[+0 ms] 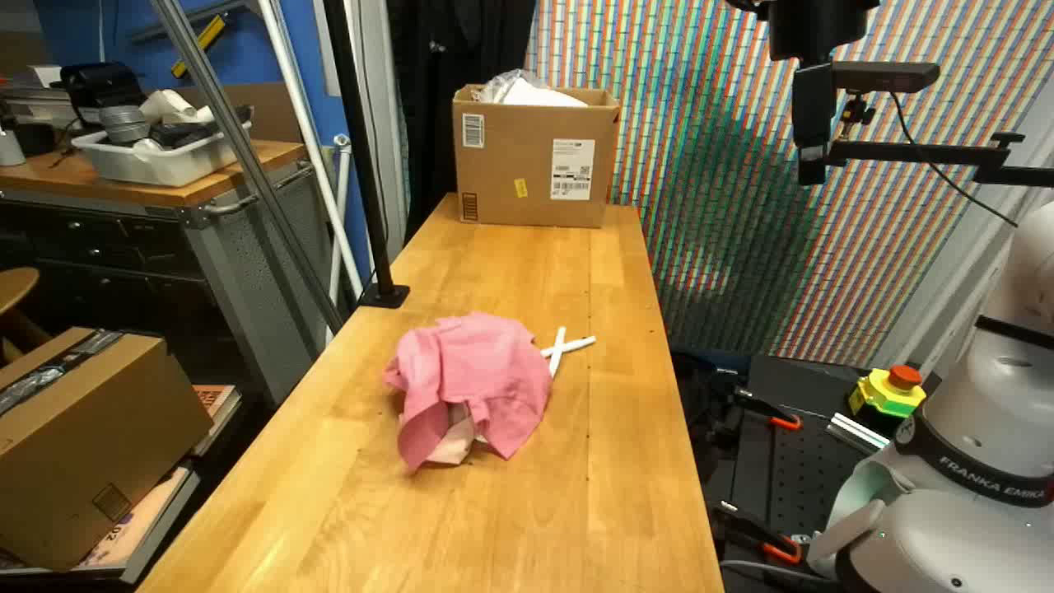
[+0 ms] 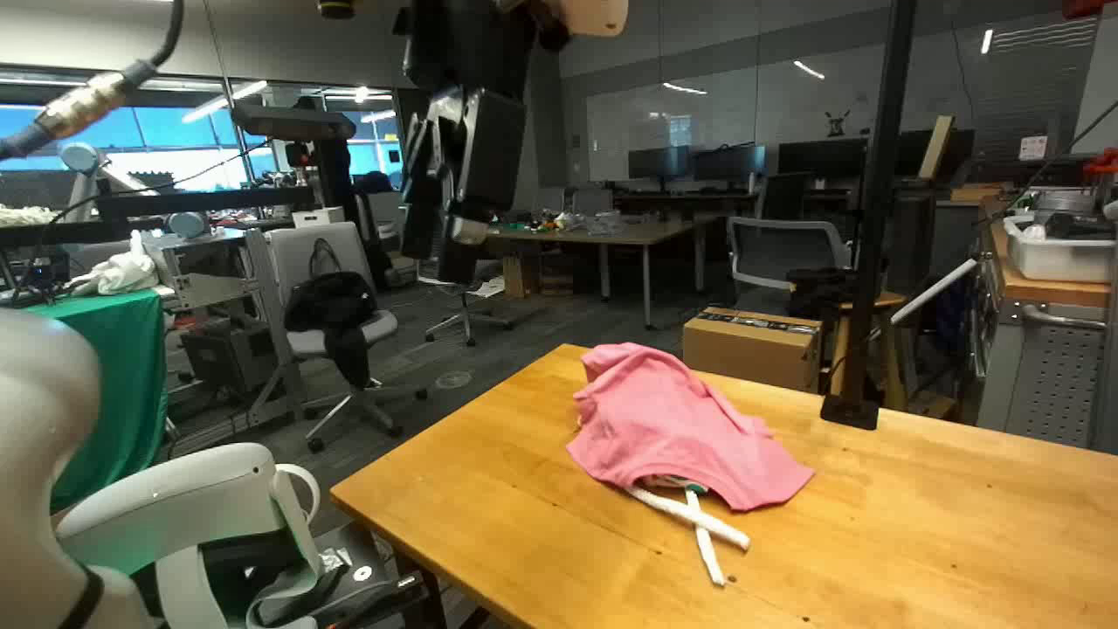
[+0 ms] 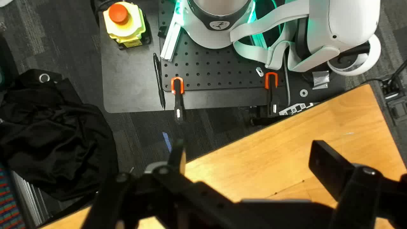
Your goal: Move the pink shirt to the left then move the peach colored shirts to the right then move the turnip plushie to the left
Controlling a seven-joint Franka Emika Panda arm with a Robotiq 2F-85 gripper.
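The pink shirt [image 1: 486,362] lies crumpled in a mound on the wooden table; it also shows in an exterior view [image 2: 672,424]. A peach-colored cloth [image 1: 453,446] peeks out from under its edge, mostly hidden. Two crossed white sticks [image 1: 568,347] protrude from under the shirt on one side, with a small green bit [image 2: 696,488] beside them. No turnip plushie is recognizable; most of what lies under the shirt is hidden. My gripper [image 3: 248,155] is open and empty, with its fingers wide apart. It hangs high above, away from the shirt, and shows in both exterior views [image 1: 811,165] [image 2: 438,240].
A cardboard box [image 1: 535,156] stands at one end of the table [image 1: 527,535]. A black pole [image 1: 362,165] rises from a table edge. A yellow emergency stop [image 3: 125,24] and a white headset [image 3: 343,28] are by the robot base.
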